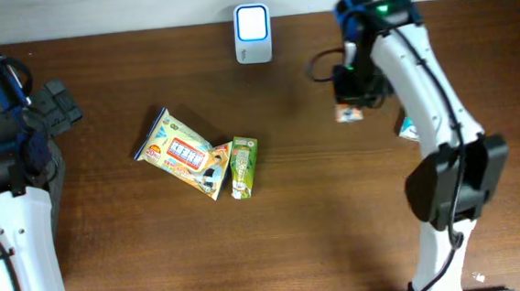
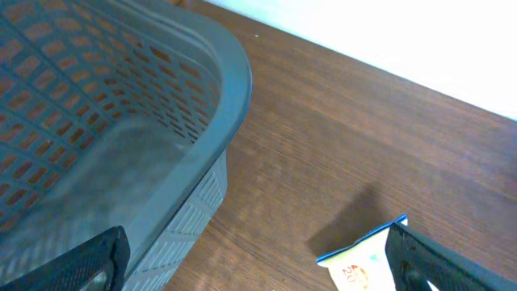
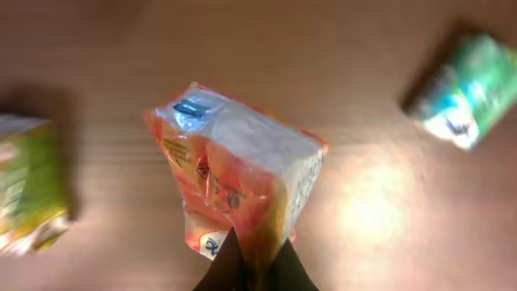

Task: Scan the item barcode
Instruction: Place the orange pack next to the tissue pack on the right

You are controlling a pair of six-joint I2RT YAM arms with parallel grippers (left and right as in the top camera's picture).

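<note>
My right gripper is shut on the seam of an orange and white snack packet, which hangs above the table. In the overhead view this packet shows just below the right gripper, to the right of the white scanner with its lit blue-white window at the table's back edge. My left gripper is open at the far left with nothing between its fingers. In the overhead view the left gripper is well away from the scanner.
A yellow snack bag and a green packet lie side by side mid-table. A teal packet lies behind the right arm. A grey slotted basket fills the left of the left wrist view, with a blue-edged packet corner beside it.
</note>
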